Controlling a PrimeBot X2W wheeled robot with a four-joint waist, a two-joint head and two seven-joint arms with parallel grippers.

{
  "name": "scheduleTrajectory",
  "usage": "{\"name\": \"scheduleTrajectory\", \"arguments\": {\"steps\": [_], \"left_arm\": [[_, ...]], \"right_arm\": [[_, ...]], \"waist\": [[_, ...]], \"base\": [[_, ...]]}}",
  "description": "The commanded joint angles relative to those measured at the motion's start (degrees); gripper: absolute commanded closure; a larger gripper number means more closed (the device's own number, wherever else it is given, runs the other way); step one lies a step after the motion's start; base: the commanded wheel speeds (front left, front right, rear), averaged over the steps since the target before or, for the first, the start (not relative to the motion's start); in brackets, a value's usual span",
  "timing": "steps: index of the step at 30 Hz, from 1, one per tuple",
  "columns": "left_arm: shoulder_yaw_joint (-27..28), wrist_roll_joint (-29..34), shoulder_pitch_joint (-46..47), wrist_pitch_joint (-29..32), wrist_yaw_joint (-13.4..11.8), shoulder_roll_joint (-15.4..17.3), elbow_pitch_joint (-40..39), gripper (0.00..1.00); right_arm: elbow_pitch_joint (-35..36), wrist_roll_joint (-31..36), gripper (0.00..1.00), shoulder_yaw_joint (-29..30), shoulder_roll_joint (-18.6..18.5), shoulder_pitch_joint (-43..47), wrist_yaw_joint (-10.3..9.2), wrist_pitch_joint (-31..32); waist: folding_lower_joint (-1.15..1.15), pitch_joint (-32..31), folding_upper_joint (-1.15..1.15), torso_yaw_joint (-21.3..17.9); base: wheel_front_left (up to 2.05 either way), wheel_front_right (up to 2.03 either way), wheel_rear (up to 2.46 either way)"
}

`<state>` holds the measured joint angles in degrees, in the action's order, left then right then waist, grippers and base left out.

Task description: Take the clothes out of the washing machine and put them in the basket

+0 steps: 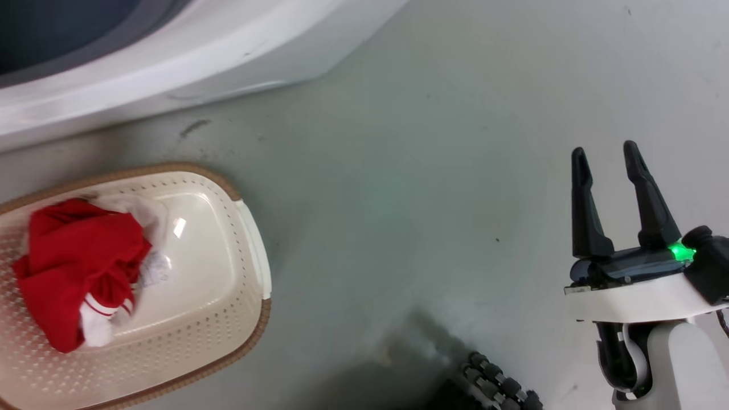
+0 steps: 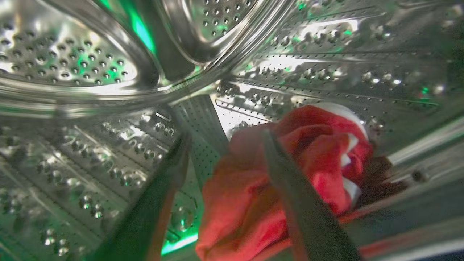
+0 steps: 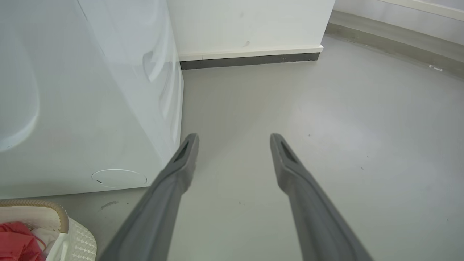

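Inside the washing machine's steel drum (image 2: 72, 61), a red garment (image 2: 319, 156) with white trim lies on the drum wall. My left gripper (image 2: 225, 137) is open just in front of it; the cloth shows between the fingers and behind the right finger (image 2: 297, 203). The washing machine (image 1: 228, 51) fills the upper left of the head view. The cream basket (image 1: 211, 250) sits on the floor below it, with red clothes (image 1: 74, 262) bunched at its left. My right gripper (image 1: 605, 149) hangs open and empty over bare floor at the right, also seen as the right gripper (image 3: 233, 137).
The washing machine's white side (image 3: 90, 108) stands left of the right gripper, and the basket's corner (image 3: 61, 217) holds red clothes (image 3: 14, 243). A wall with a dark baseboard (image 3: 250, 59) runs behind. A black ridged part of my base (image 1: 495, 387) sits at the bottom.
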<state>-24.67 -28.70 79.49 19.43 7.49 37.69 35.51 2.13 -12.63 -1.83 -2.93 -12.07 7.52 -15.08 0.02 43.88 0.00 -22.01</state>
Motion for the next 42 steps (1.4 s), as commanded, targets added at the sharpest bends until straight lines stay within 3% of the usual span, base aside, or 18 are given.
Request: {"name": "scheduleTrajectory", "arguments": {"steps": [1, 8, 14, 27, 28, 29, 32, 36, 42], "left_arm": [[0.6, -1.4, 4.4, 1.9, -0.1, -0.9, 2.4, 0.00], [1.5, -3.2, 17.5, 10.4, -0.9, -2.9, 12.2, 0.00], [-2.9, -1.4, 22.0, 19.1, -0.5, -3.3, 19.3, 0.00], [-6.2, -1.3, 21.2, 20.9, -0.2, -4.1, 25.1, 0.00], [-6.4, -1.7, 21.0, 21.2, -0.2, -4.3, 25.5, 0.09], [-6.3, -2.2, 20.9, 21.0, -0.1, -4.6, 25.6, 0.98], [-6.5, -4.3, 19.8, 21.3, 0.0, -5.3, 25.4, 1.00], [-8.0, -4.9, 19.8, 18.3, -0.1, -3.4, 23.8, 1.00], [-9.6, -5.9, 20.5, 9.8, -0.1, -1.1, 19.8, 1.00]], "right_arm": [[0.7, -0.8, 0.00, -0.6, 0.1, -1.2, -0.06, -0.1], [1.8, -2.6, 0.00, -2.5, 0.0, -1.4, -0.06, -0.1], [2.9, -4.2, 0.00, -2.4, 0.1, -1.3, -0.05, -0.1], [4.4, -4.9, 0.00, -1.6, 0.1, -0.4, -0.06, -0.1], [4.5, -4.9, 0.00, -1.6, 0.1, -0.4, -0.06, -0.1], [4.5, -5.0, 0.00, -1.6, 0.1, -0.5, -0.06, -0.1], [4.7, -4.8, 0.00, -1.6, 0.1, -0.9, -0.06, -0.1], [4.5, -4.5, 0.00, -1.9, 0.1, -1.4, -0.06, -0.1], [3.9, -4.9, 0.00, -2.2, 0.1, -3.1, -0.06, -0.1]], "waist": [[-0.02, 3.8, 0.00, -2.4], [-0.02, 7.1, 0.00, -4.6], [-0.02, 8.6, 0.00, -4.5], [-0.02, 9.9, 0.00, -3.9], [-0.02, 9.9, 0.00, -3.9], [-0.02, 10.0, 0.00, -3.8], [-0.02, 10.0, 0.00, -3.7], [-0.02, 9.7, 0.00, -3.7], [-0.02, 8.7, 0.00, -3.8]], "base": [[0.00, 0.00, 0.00], [0.00, 0.00, 0.00], [0.00, 0.00, 0.00], [0.00, 0.00, 0.00], [0.00, 0.00, 0.00], [0.00, 0.00, 0.00], [0.00, 0.00, 0.00], [0.00, 0.00, 0.00], [0.00, 0.00, 0.00]]}}
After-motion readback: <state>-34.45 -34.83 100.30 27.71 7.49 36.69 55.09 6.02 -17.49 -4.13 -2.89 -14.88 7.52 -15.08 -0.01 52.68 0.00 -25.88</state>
